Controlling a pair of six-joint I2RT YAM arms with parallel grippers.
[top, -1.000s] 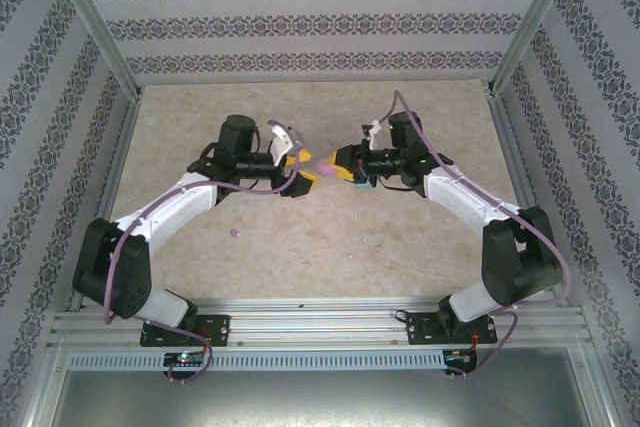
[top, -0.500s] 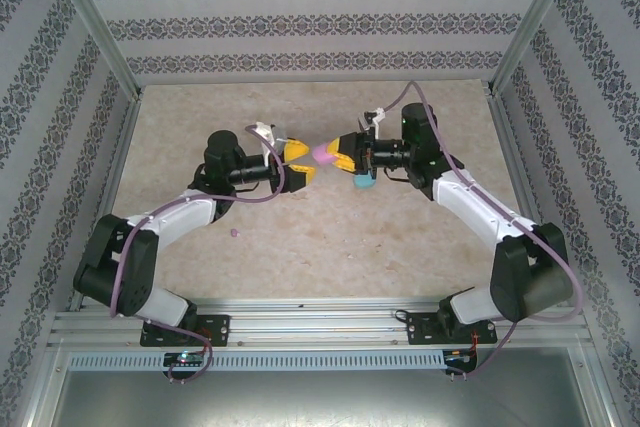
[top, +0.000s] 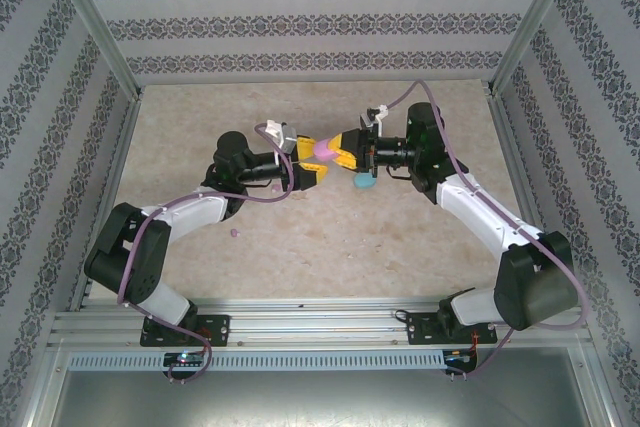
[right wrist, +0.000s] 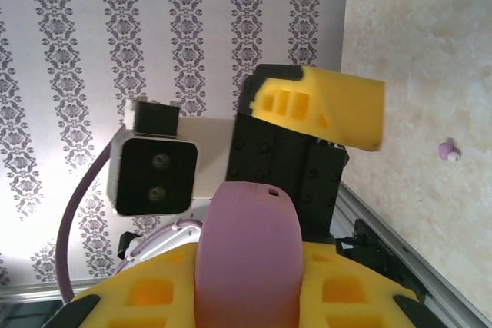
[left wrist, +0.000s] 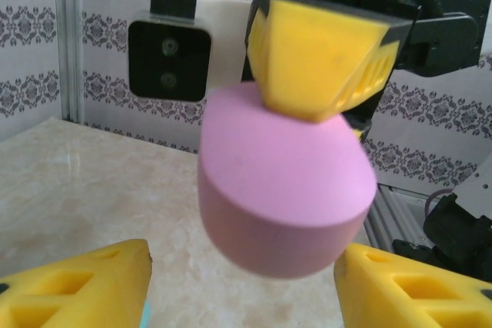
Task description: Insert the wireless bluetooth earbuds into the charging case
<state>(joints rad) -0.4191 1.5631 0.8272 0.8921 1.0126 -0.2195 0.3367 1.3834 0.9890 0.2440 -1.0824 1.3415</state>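
A pink oval charging case point(top: 322, 150) hangs in mid-air above the table's middle, and my right gripper point(top: 338, 150) is shut on it. The right wrist view has the case point(right wrist: 246, 259) clamped between both yellow fingers point(right wrist: 146, 293). My left gripper point(top: 306, 160) faces it, open, one finger on each side of the case point(left wrist: 284, 190) with gaps showing. One small pink earbud point(top: 234, 232) lies on the table to the near left, and the same earbud point(right wrist: 448, 150) appears in the right wrist view. The case's inside is hidden.
A light blue oval case point(top: 362, 182) lies on the table just under the right gripper. The marble tabletop point(top: 400, 247) is bounded by aluminium rails and patterned walls. Both arms meet over the middle of the table.
The left arm has risen a little, its fingers astride the pink case, and its jaws have narrowed. The right gripper has shifted slightly, still gripping the case.
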